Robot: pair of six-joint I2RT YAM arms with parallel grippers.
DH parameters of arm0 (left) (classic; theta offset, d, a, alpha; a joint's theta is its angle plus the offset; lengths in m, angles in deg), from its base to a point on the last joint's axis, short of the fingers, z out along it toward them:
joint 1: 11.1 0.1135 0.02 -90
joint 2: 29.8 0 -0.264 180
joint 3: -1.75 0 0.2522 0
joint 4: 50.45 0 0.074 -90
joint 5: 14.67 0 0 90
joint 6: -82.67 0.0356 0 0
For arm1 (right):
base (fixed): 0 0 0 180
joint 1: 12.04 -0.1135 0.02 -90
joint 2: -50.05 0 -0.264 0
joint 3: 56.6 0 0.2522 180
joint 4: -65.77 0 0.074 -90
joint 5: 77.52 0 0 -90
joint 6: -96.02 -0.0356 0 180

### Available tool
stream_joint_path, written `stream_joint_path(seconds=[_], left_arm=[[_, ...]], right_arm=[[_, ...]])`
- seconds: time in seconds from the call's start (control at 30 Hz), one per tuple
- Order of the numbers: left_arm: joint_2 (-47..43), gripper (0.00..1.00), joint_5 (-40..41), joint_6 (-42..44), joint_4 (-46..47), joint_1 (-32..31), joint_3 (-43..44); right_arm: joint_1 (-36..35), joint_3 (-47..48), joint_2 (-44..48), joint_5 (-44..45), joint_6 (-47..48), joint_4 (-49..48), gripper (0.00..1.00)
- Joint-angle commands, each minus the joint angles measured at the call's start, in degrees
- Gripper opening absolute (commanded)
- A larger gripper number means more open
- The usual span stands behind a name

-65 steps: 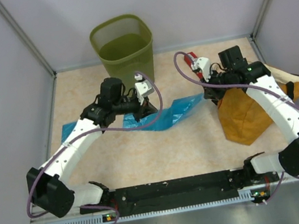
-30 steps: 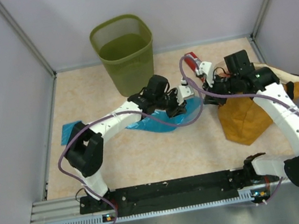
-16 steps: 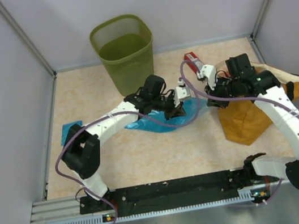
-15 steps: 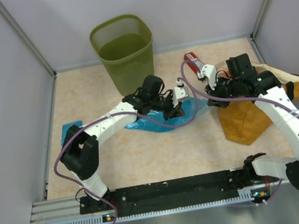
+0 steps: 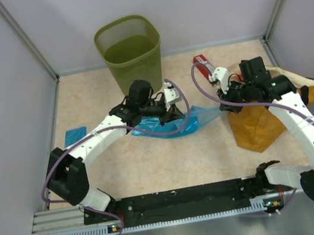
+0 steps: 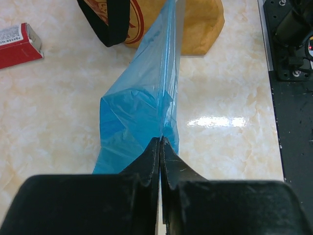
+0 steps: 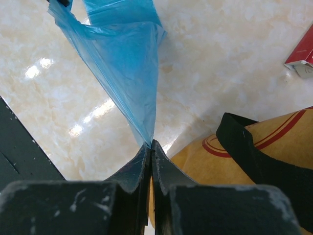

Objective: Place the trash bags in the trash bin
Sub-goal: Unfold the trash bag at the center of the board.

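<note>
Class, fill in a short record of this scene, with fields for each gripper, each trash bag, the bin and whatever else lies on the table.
left gripper: shut on one end of the big trash bag
right gripper: shut on the other end of the same bag
big trash bag: spans between both grippers, outside the bin
small folded trash bag: flat on the table, far left, untouched
trash bin: upright at the far edge
other items: orange sack below the right arm; red box beside it

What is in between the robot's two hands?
The blue plastic bag. In the top view it stretches from the left gripper to the right gripper, and each wrist view shows that gripper shut on one end of it.
</note>
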Motion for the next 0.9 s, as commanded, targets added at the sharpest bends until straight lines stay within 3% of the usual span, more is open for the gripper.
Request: stream_joint_path(seconds=[0.0, 0.37, 0.7, 0.87], left_arm=[[-2.0, 0.0, -1.3, -1.1, 1.3, 0.7, -2.0], [-4.4, 0.0, -1.6, -4.1, 3.3, 4.2, -3.6], [-5.9, 0.0, 0.0, -7.0, 5.6, 4.6, -4.5], [-6.2, 0.0, -0.8, -6.0, 3.5, 4.5, -3.3]], right_arm=[[1.4, -0.2, 2.4, 2.5, -0.5, -1.1, 0.0], [2.2, -2.2, 4.0, 3.4, 0.1, -1.1, 0.0], [2.1, -1.6, 3.5, -3.5, -0.5, -1.1, 0.0], [2.1, 3.9, 0.2, -13.0, -2.8, -0.6, 0.37]])
